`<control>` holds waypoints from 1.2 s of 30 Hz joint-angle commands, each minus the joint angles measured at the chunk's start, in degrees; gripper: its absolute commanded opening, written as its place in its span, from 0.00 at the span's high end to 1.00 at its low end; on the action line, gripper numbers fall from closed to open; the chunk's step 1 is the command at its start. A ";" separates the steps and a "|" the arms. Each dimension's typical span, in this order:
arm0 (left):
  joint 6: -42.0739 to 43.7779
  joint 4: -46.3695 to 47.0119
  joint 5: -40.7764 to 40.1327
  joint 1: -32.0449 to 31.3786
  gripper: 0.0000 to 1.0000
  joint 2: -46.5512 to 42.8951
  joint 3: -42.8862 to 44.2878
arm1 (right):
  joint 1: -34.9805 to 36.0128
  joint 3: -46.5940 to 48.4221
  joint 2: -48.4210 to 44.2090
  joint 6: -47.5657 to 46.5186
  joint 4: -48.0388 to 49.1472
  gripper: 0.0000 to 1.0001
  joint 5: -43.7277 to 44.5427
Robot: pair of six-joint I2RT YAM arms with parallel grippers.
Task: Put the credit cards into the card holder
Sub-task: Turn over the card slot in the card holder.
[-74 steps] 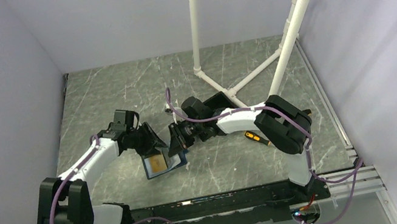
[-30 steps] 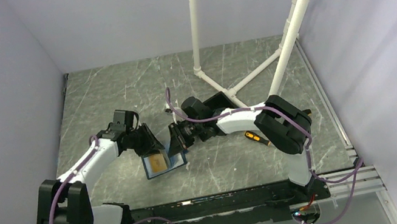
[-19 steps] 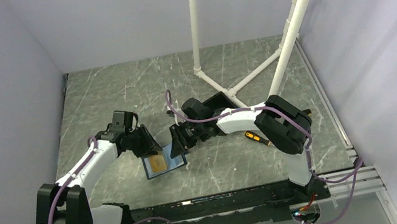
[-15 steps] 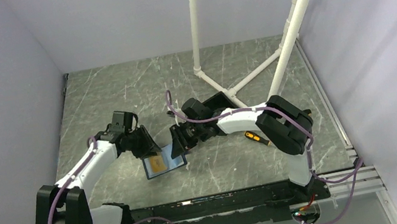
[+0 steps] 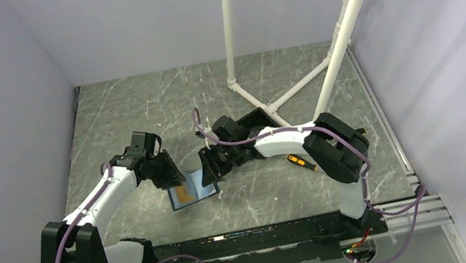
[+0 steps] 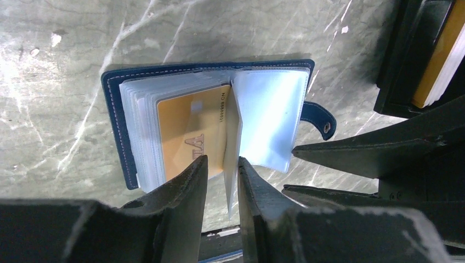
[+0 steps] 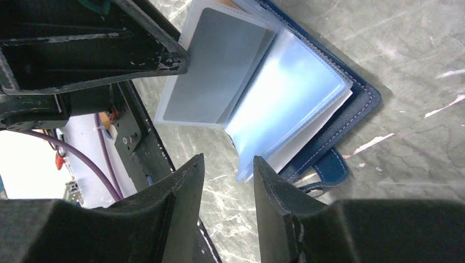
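Note:
The dark-blue card holder (image 5: pixel 199 193) lies open on the marble table between both arms; it also shows in the left wrist view (image 6: pixel 118 131) and the right wrist view (image 7: pixel 362 93). An orange-gold card (image 6: pixel 189 131) sits in one of its clear sleeves. A whitish card (image 6: pixel 232 148) stands on edge at the holder's middle, grey-faced in the right wrist view (image 7: pixel 219 66). My left gripper (image 6: pixel 222 164) straddles its edge with narrow jaws, a gap showing on one side. My right gripper (image 7: pixel 227 164) is open at the corner of a bluish sleeve page (image 7: pixel 285 98).
A black open box (image 5: pixel 256 121) stands behind the right gripper; in the left wrist view it (image 6: pixel 408 60) holds orange and white card edges. An orange-handled screwdriver (image 5: pixel 297 161) lies right of it. White pipe legs (image 5: pixel 268 103) cross the back of the table.
My left gripper has drawn back a little to the left and away from the holder's centre. The right gripper has shifted slightly right. Less of the orange card shows from above.

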 commanded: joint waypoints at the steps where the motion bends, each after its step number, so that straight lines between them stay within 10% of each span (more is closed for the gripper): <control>1: 1.06 -1.94 -2.37 0.30 0.68 -1.95 1.12 | 0.21 1.91 -3.52 -2.42 -1.41 0.58 2.13; 15: -1.93 -13.18 -16.62 0.91 0.47 -4.50 4.45 | -0.03 3.88 -7.61 -7.64 -9.90 0.53 9.41; 22: 1.30 -3.96 -1.71 0.91 0.38 -5.72 3.45 | -1.52 5.93 -8.31 -9.46 -14.22 0.50 11.67; 27: 1.39 -4.18 -3.69 0.91 0.14 -2.59 2.58 | -1.46 5.33 -7.60 -7.71 -11.05 0.50 7.67; 36: -2.48 -6.49 -10.42 0.91 0.44 2.13 -0.72 | -1.53 6.32 -7.76 -8.02 -11.01 0.50 7.96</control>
